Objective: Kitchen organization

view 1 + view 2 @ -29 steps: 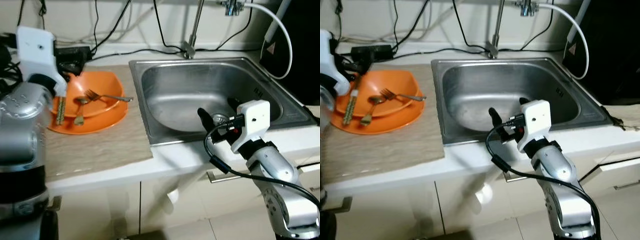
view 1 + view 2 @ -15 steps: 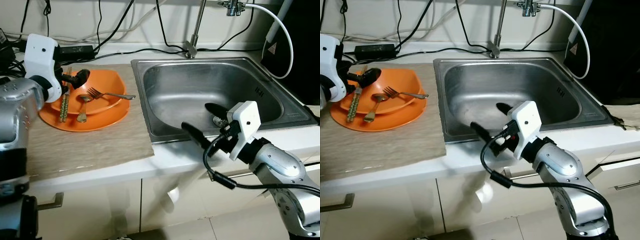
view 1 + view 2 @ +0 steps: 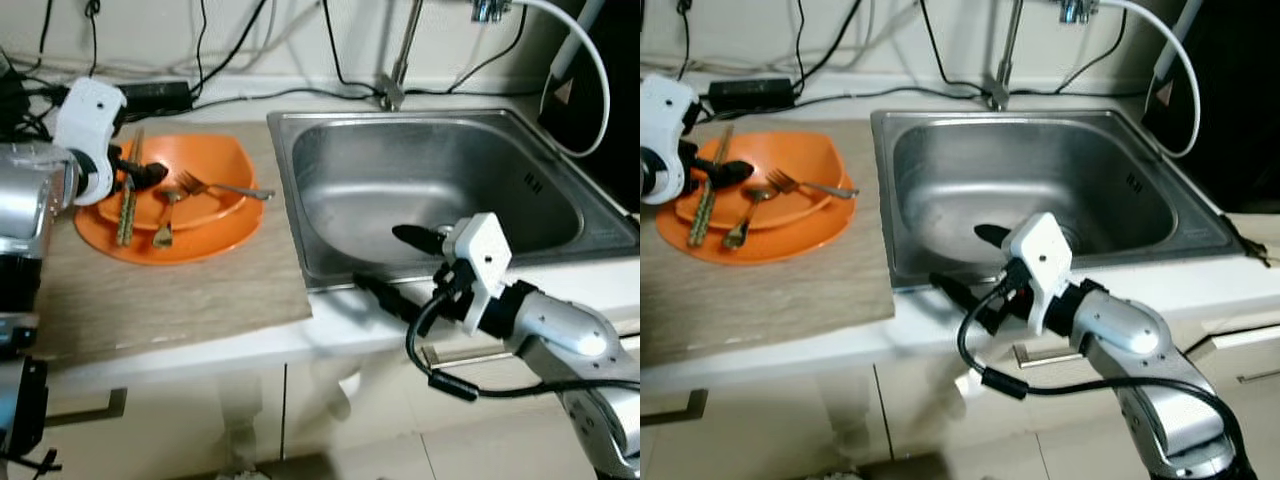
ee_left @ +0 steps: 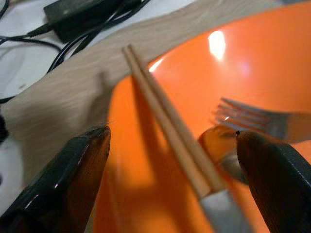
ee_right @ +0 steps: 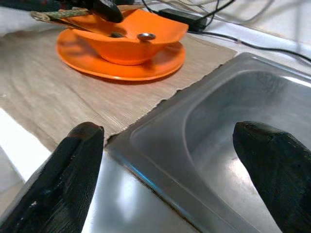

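No readable text, brand or number is showing anywhere. At the upper right of the head views, a small red triangular sign [image 3: 561, 92] is sitting on the dark appliance [image 3: 610, 120] beside the sink [image 3: 300, 200], but its symbol is too small to make out. A row of small marks [image 3: 533, 182] on the sink's inner right wall is blurring beyond reading.
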`<state>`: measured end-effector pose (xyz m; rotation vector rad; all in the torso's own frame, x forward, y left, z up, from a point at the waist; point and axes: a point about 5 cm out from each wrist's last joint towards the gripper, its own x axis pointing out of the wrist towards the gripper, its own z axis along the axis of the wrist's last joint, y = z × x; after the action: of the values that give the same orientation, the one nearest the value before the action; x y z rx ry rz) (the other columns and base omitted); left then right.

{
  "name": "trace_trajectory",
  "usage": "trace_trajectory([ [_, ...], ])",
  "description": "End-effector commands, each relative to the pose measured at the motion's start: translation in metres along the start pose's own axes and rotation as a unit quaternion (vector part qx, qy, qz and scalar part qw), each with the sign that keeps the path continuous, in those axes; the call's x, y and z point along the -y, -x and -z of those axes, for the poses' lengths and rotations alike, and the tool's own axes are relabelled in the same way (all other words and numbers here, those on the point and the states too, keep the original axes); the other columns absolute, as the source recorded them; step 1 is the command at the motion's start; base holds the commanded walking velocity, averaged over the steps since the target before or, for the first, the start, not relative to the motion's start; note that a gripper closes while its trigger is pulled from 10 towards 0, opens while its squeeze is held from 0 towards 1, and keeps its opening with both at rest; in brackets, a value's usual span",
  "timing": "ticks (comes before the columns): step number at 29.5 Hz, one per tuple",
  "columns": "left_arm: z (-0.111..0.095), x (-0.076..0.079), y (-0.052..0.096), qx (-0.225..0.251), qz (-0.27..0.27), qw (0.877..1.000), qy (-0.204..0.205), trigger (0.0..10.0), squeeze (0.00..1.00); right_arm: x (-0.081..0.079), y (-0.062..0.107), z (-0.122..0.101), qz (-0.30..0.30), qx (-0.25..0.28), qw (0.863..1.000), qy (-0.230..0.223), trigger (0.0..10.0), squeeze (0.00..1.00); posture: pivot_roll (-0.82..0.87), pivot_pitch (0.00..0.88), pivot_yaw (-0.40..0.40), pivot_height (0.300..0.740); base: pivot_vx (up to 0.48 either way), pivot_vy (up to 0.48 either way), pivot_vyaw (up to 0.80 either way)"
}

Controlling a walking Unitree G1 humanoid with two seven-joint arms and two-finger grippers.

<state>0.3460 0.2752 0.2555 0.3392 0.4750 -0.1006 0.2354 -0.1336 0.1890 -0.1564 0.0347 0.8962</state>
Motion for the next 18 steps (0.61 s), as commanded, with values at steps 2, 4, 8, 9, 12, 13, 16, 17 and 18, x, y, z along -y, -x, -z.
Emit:
trace_trajectory([
  [2, -0.013, -0.0005, 0.0026, 0.014, 0.011, 1.0, -0.004, 10.0, 0.0, -0.0036, 0.0025, 0.0002, -0.011, -0.006, 1.0, -0.001, 10.0, 0.0, 0.02, 0.011, -0.061, 0.74, 0.0, 0.0, 0.0],
  [4, -0.0136, -0.0005, 0.0027, 0.013, 0.013, 1.0, -0.004, 10.0, 0.0, -0.0032, 0.0033, 0.0004, -0.009, -0.009, 1.0, -0.001, 10.0, 0.0, 0.01, 0.012, -0.061, 0.74, 0.0, 0.0, 0.0],
  [8, -0.0128, 0.0001, 0.0026, 0.007, 0.023, 1.0, -0.008, 10.0, 0.0, -0.0028, 0.0044, 0.0004, -0.009, -0.011, 1.0, 0.0, 10.0, 0.0, 0.01, 0.014, -0.064, 0.74, 0.0, 0.0, 0.0],
  [9, -0.0128, 0.0001, 0.0026, 0.007, 0.023, 1.0, -0.008, 10.0, 0.0, -0.0028, 0.0044, 0.0004, -0.009, -0.011, 1.0, 0.0, 10.0, 0.0, 0.01, 0.014, -0.064, 0.74, 0.0, 0.0, 0.0],
  [12, -0.0122, 0.001, 0.0021, 0.004, 0.03, 0.999, -0.01, 10.0, 0.0, -0.0027, 0.0046, 0.0004, -0.009, -0.012, 1.0, 0.0, 10.0, 0.0, 0.02, 0.015, -0.065, 0.74, 0.0, 0.0, 0.0],
  [13, -0.0113, 0.0021, 0.0017, 0.001, 0.034, 0.999, -0.014, 10.0, 0.0, -0.0023, 0.0047, 0.0006, -0.01, -0.014, 1.0, 0.001, 10.0, 0.0, 0.02, 0.017, -0.065, 0.74, 0.0, 0.0, 0.0],
  [16, -0.0099, 0.0028, 0.0012, -0.003, 0.036, 0.999, -0.018, 10.0, 0.0, -0.0023, 0.0047, 0.0009, -0.011, -0.015, 1.0, 0.002, 10.0, 0.0, 0.02, 0.018, -0.066, 0.74, 0.0, 0.0, 0.0],
  [17, -0.0094, 0.0033, 0.0012, -0.005, 0.039, 0.999, -0.019, 9.9, 0.0, -0.0028, 0.0047, 0.0012, -0.013, -0.017, 1.0, 0.001, 10.0, 0.0, 0.02, 0.019, -0.066, 0.74, 0.0, 0.0, 0.0],
  [18, -0.0094, 0.0033, 0.0012, -0.005, 0.039, 0.999, -0.019, 9.9, 0.0, -0.0028, 0.0047, 0.0012, -0.013, -0.017, 1.0, 0.001, 10.0, 0.0, 0.02, 0.019, -0.066, 0.74, 0.0, 0.0, 0.0],
])
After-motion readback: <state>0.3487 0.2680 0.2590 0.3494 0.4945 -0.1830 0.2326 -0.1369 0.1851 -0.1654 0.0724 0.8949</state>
